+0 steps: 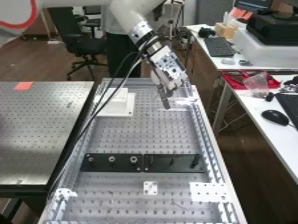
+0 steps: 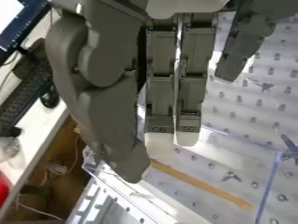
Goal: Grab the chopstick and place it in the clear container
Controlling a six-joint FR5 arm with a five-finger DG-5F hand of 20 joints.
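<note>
Your hand (image 1: 163, 92) is at the far end of the perforated worktop (image 1: 143, 137), at the clear container (image 2: 271, 175), pointing down. Going by the wrist view, fingers (image 2: 159, 97) are straight, two of them side by side, thumb (image 2: 110, 122) hanging next to them with a gap between. So hand reads open, not curled round anything. Your chopstick (image 2: 199, 185) lies at a slant within the container's outline; one end sits right by the thumb tip, other end runs toward a container wall. Can't tell from here whether the thumb touches it, or whether that end goes on behind the thumb. Relative to the container: you've got the white block (image 1: 117, 106) on the high view's left of it, black strip (image 1: 118, 169) well nearer the camera, small white plate (image 1: 150, 188) nearer still. Red tray (image 1: 233, 79) is off to its right, on the side desk (image 1: 255, 111), with a mouse (image 1: 274, 117) nearer you.
</note>
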